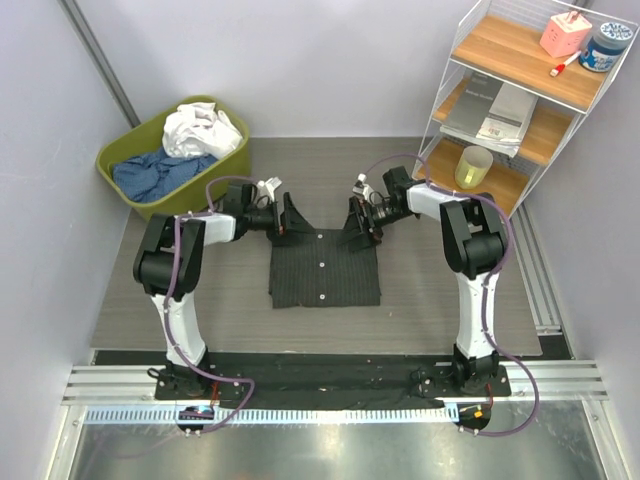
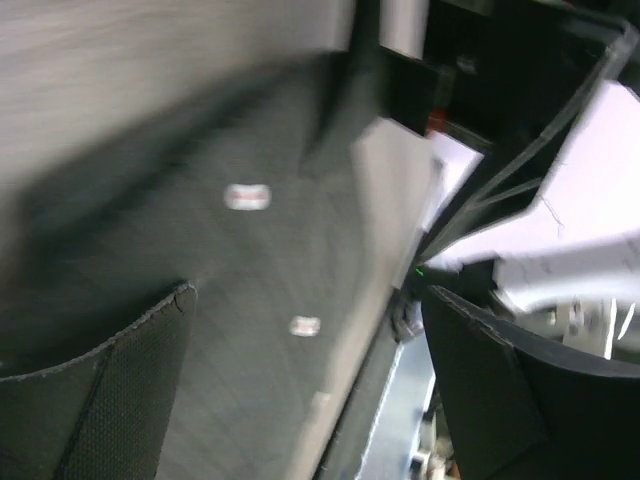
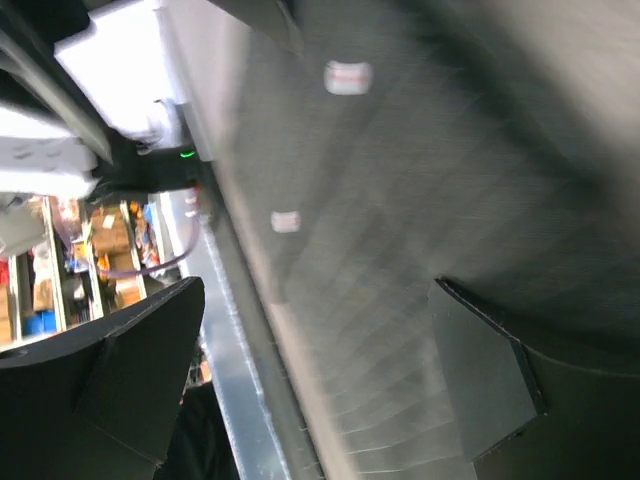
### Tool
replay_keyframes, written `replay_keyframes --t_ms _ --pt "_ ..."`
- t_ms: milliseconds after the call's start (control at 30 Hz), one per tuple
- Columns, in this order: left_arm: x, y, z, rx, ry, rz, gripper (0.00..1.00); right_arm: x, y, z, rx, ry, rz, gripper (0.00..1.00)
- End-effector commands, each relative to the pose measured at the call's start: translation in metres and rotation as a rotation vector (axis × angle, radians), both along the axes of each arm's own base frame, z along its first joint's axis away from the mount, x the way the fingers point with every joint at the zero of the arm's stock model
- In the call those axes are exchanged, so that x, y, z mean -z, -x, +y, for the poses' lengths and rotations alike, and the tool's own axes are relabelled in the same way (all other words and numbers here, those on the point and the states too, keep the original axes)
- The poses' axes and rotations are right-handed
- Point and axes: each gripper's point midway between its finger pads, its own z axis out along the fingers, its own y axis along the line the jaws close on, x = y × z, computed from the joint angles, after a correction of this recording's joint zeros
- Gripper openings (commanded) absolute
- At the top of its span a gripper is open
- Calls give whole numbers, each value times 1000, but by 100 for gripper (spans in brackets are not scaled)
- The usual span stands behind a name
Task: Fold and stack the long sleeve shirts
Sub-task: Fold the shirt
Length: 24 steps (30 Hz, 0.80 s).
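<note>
Dark shirt [image 1: 325, 268] lies flat mid-tabletop [image 1: 430, 290], no sleeves showing; my left tool [image 1: 286, 220] and right tool [image 1: 358, 225] sit spread wide at its far corners, gripping nothing; I judge the cloth light and limp, so pinch corner edges.

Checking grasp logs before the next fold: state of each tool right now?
Left tool: open, holding nothing, over the dark shirt.
Right tool: open, holding nothing, over the same shirt.
</note>
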Motion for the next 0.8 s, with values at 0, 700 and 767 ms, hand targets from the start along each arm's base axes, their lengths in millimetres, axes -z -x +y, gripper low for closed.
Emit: replay_keyframes --t_ms 0,700,767 --pt "35 -26 24 -93 -124 50 92 38 -38 -26 33 173 -75 99" --pt "-42 88 86 -199 -120 -52 87 -85 -13 59 -371 86 -624 96" --pt "-22 81 90 -228 -161 -10 84 -72 0 47 -375 135 -596 92"
